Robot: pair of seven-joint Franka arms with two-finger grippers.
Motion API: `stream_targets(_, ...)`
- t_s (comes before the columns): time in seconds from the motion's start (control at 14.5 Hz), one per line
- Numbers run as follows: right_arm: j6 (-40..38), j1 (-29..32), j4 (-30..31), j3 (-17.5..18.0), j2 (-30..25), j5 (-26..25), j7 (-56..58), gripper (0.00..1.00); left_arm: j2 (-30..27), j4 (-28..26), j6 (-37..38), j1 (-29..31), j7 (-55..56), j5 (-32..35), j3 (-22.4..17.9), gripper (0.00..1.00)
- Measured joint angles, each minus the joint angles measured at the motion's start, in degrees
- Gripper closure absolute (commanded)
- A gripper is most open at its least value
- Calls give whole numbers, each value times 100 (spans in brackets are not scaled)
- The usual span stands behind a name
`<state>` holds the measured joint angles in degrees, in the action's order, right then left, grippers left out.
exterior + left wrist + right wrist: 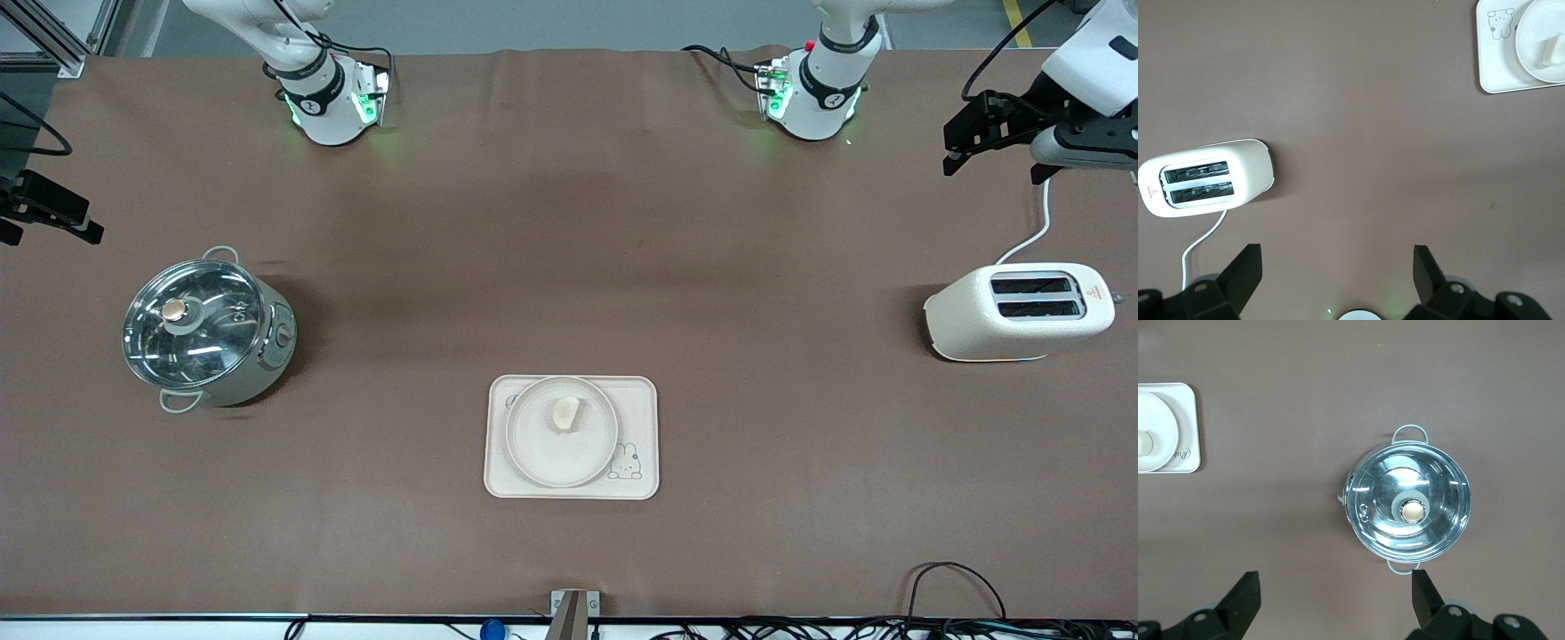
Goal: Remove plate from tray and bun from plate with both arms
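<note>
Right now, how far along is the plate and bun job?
Nothing done yet: the bun sits on the plate, and the plate on the tray. Nothing is in hand: left gripper is open above the toaster's end, right gripper open above the pot's. Both removals remain.

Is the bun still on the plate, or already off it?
On it. The bun lies inside the plate's rim, and the plate sits on the tray. Both open hands, left and right, are far from it.
</note>
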<state>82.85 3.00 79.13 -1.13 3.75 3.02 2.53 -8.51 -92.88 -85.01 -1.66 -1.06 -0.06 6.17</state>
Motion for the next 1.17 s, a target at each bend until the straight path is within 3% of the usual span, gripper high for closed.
stream_targets(1.17, -66, -338, 0, 7, -11, -250, 3, 0, 103, 154, 101, 8, -5, 0, -15, 0)
